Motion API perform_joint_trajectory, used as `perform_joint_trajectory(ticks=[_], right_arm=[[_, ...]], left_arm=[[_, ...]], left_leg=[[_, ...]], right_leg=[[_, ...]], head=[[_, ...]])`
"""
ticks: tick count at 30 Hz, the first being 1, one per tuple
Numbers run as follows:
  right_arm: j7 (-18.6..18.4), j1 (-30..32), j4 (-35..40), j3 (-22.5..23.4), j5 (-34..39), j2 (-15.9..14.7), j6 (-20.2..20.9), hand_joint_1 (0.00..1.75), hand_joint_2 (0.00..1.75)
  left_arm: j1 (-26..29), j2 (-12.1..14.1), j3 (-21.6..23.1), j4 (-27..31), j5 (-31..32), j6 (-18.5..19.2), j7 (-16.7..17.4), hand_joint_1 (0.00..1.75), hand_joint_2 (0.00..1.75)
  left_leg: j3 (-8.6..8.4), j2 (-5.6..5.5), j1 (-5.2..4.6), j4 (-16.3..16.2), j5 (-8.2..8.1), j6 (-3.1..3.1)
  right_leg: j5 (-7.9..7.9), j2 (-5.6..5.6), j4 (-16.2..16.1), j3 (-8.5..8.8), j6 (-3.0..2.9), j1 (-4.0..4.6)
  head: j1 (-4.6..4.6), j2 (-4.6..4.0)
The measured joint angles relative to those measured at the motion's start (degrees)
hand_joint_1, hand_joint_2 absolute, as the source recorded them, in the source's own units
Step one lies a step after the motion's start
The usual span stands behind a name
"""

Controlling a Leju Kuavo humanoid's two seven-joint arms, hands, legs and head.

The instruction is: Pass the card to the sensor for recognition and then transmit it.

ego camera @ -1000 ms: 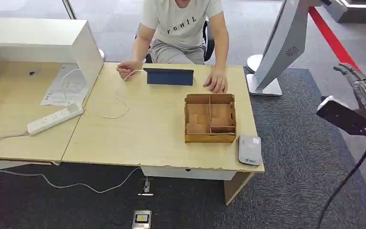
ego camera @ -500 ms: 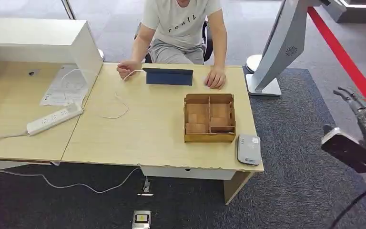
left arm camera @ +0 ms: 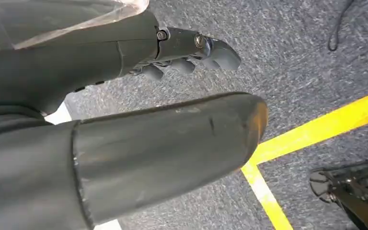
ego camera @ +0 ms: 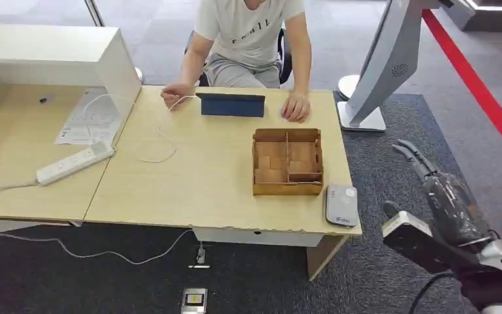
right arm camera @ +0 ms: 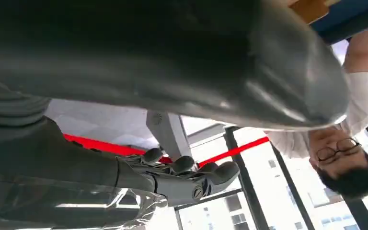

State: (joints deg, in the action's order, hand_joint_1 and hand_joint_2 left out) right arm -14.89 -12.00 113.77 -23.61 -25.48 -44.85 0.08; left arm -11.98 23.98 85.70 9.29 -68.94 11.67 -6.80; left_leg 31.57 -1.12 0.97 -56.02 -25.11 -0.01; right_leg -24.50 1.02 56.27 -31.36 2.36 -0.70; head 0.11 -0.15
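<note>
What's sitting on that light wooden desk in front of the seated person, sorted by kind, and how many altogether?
Wooden divided box: 1
Grey card reader: 1
Dark blue tablet case: 1
White power strip: 1
Printed paper sheet: 1
White cable: 1
Total: 6

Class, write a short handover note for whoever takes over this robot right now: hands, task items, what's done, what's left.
Left hand: hangs over the carpet, holding nothing.
Right hand: outstretched and empty, over the carpet to the right of the table.
Grey sensor: at the table's near right corner, beside the wooden box.
Card: cannot tell where it is.
Done: nothing visible.
Left: get the card, present it to the sensor, pass it to the seated person.
</note>
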Motion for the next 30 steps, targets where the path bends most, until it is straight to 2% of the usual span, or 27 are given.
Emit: perform_joint_trajectory(ticks=[4, 14, 21, 22, 24, 30], right_arm=[[0.7, -3.5, -2.5, -4.6, 2.8, 1.3, -4.6, 0.00, 0.00], [1.7, -15.3, -15.8, -17.6, 9.5, 7.0, -5.9, 0.00, 0.00], [6.9, -20.6, -28.2, -23.2, 9.8, 12.9, -8.8, 0.00, 0.00], [7.3, -21.3, -30.6, -23.9, 9.4, 14.0, -9.1, 0.00, 1.75], [7.5, -22.4, -34.5, -25.2, 8.7, 16.2, -9.5, 0.00, 1.75], [8.1, -23.7, -45.5, -27.3, 3.9, 20.0, -9.8, 0.00, 1.75]], left_arm=[[0.0, -0.4, 0.0, 0.0, 0.5, -0.5, -0.8, 0.00, 0.00], [-0.1, -1.3, 0.0, 0.0, 1.0, -1.3, -0.4, 0.00, 0.00], [-0.1, -1.7, 0.0, 0.0, 1.4, -1.1, 0.0, 0.00, 0.00], [-0.1, -1.7, 0.0, 0.0, 1.6, -1.0, 0.0, 0.00, 0.00], [-0.3, -1.9, 0.0, 0.0, 1.7, -0.9, 0.0, 0.00, 0.00], [-0.2, -2.0, 0.0, 0.0, 1.7, -0.4, -0.2, 0.00, 0.00]], left_leg=[[-0.02, 0.00, 0.01, 0.0, 0.00, -0.01], [0.06, -0.08, 0.01, 0.0, 0.07, -0.05], [0.12, -0.14, 0.04, 0.0, 0.07, -0.05], [0.12, -0.13, 0.05, 0.0, 0.07, -0.05], [0.08, -0.13, 0.05, 0.0, 0.07, -0.05], [0.12, -0.19, 0.04, 0.0, 0.07, -0.06]], right_leg=[[0.01, 0.00, 0.0, 0.02, -0.01, 0.01], [0.02, -0.09, 0.1, -0.03, -0.02, 0.01], [0.01, -0.13, 0.1, -0.08, -0.03, 0.03], [0.01, -0.13, 0.1, -0.08, -0.03, 0.03], [0.01, -0.13, 0.1, -0.05, -0.03, 0.03], [0.00, -0.20, 0.1, -0.08, -0.03, 0.02]], head=[[-0.02, 0.00], [0.00, 0.00], [0.02, 0.00], [-0.02, 0.00], [-0.02, 0.00], [0.02, 0.00]])
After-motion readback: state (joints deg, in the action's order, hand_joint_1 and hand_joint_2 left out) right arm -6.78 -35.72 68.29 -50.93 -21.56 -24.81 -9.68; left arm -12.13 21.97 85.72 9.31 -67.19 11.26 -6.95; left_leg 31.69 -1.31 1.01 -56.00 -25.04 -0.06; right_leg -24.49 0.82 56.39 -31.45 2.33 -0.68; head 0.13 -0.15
